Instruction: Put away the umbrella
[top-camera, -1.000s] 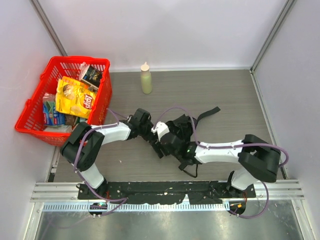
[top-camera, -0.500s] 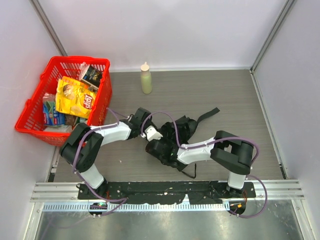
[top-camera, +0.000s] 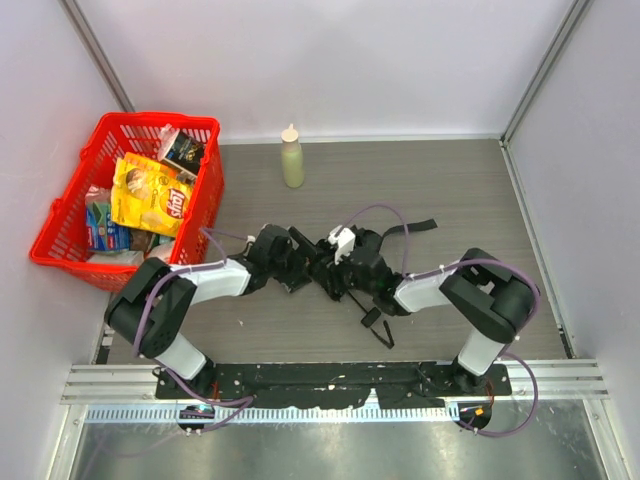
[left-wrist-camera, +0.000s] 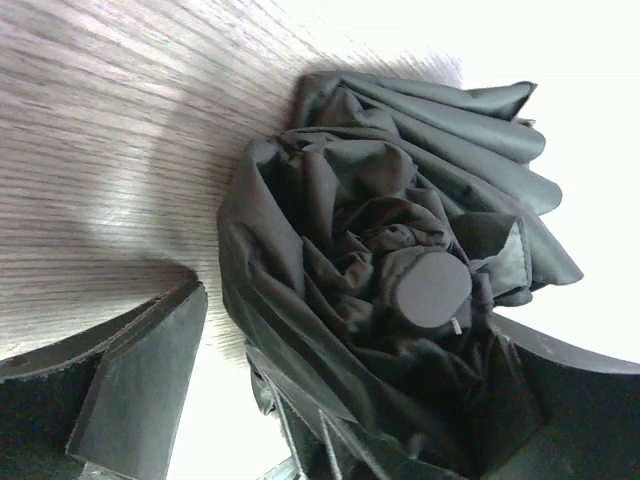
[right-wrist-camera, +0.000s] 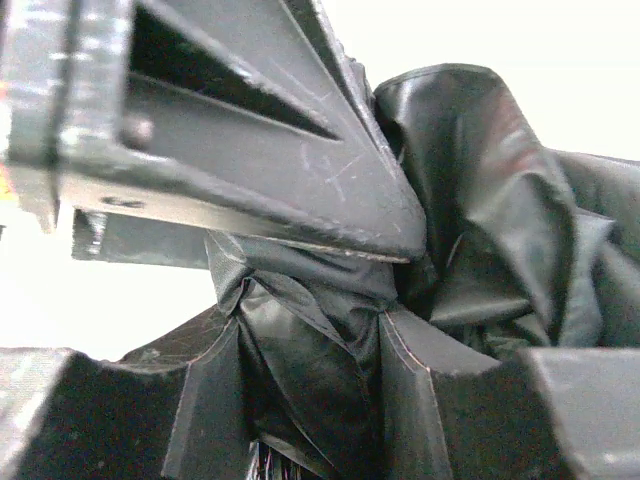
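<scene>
Top view: both grippers meet at the umbrella, mid-table

Umbrella (left-wrist-camera: 380, 200) lies bunched on the table (top-camera: 450, 180) near its middle, between the two arms. Left gripper (left-wrist-camera: 345, 325) stands wide open and straddles the bundle, gripping nothing. The round cap (left-wrist-camera: 435, 290) points back at that wrist, so the long axis seems to run along its reach, toward the right arm. Right gripper (right-wrist-camera: 310, 335) pinches a fold of fabric from the opposite side. Neither arm is clearly nearer.

Black umbrella (left-wrist-camera: 350, 210), fabric crumpled, flat on wood-grain tabletop (left-wrist-camera: 100, 120).
</scene>
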